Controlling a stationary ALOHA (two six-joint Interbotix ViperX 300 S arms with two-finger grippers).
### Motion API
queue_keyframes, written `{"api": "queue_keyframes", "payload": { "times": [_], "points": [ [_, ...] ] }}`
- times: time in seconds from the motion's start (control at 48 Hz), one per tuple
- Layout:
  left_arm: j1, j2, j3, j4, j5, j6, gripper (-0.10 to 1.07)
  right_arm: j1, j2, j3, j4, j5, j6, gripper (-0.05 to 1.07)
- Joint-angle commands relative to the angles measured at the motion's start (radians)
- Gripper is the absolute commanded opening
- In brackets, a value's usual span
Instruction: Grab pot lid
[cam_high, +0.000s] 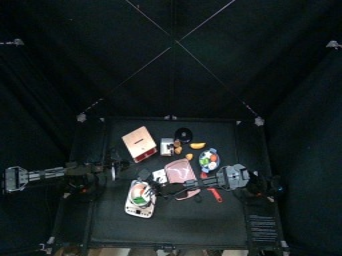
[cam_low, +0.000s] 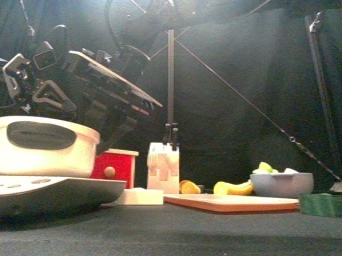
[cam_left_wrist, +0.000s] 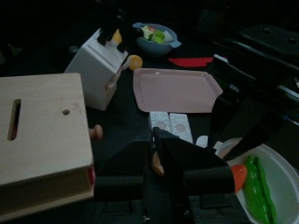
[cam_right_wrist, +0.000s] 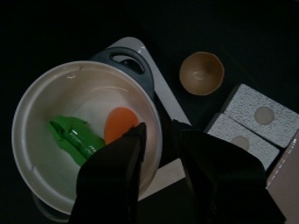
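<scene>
Black lid lay at the table's back. White pot (cam_right_wrist: 82, 131) sat open, carrot and green vegetable inside, at the worktop's front. Right pincer (cam_right_wrist: 158, 140) hovered directly over the pot, jaws slightly apart, empty. Left pincer (cam_left_wrist: 158, 162) hovered beside the pot, jaws indistinct.

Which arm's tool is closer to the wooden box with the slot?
Left. The left tool hovers right beside the wooden box, over the table's left half. The right tool is farther off, aimed at the white pot.
</scene>
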Motion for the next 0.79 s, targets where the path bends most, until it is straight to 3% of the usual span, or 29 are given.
{"api": "queue_keyframes", "payload": {
  "times": [0.0,0.188,0.417,0.771],
  "points": [
    [0.002,0.003,-0.014,-0.003,-0.005,0.002,0.55,-0.002,-0.083,-0.031,-0.021,0.020,-0.003,0.71],
    [0.002,0.003,-0.014,-0.002,-0.005,0.002,0.55,0.002,-0.196,-0.005,-0.087,0.087,-0.008,0.71],
    [-0.002,0.003,-0.011,-0.002,-0.005,0.002,0.55,-0.011,-0.341,0.104,-0.126,0.179,-0.008,0.71],
    [-0.003,0.003,-0.014,-0.003,-0.005,0.002,0.55,-0.152,-0.589,0.302,-0.130,0.183,-0.006,0.71]
  ]
}}
